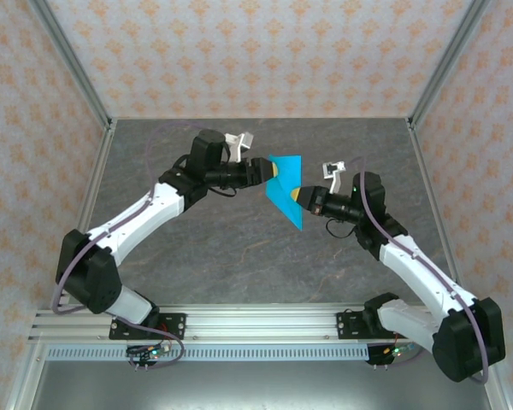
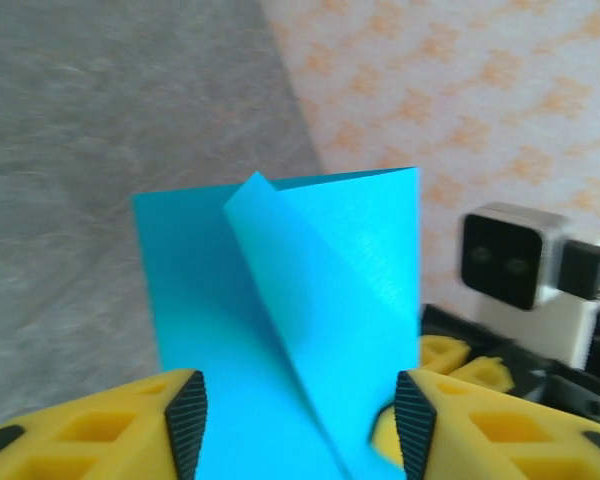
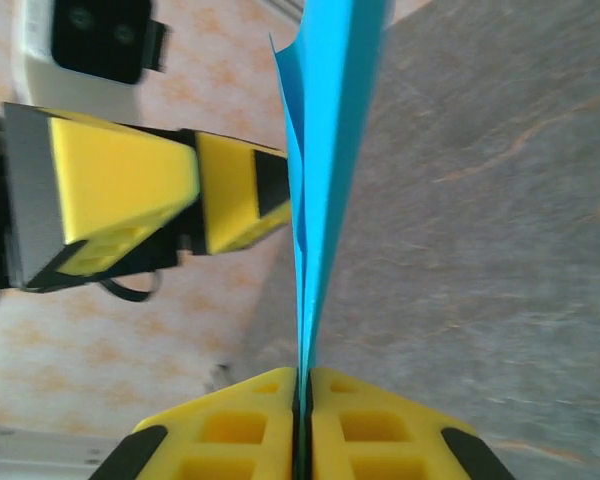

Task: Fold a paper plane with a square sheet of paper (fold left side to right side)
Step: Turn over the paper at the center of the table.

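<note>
Bearing a diagonal fold, cyan paper (image 2: 210, 300) looks doubled.

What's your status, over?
Right hand shut on folded blue paper, held aloft. Left hand open, astride it. Nothing in the way.

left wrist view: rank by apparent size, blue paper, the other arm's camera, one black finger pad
1. blue paper
2. other arm's camera
3. black finger pad, cropped by the frame, so less sure
</note>
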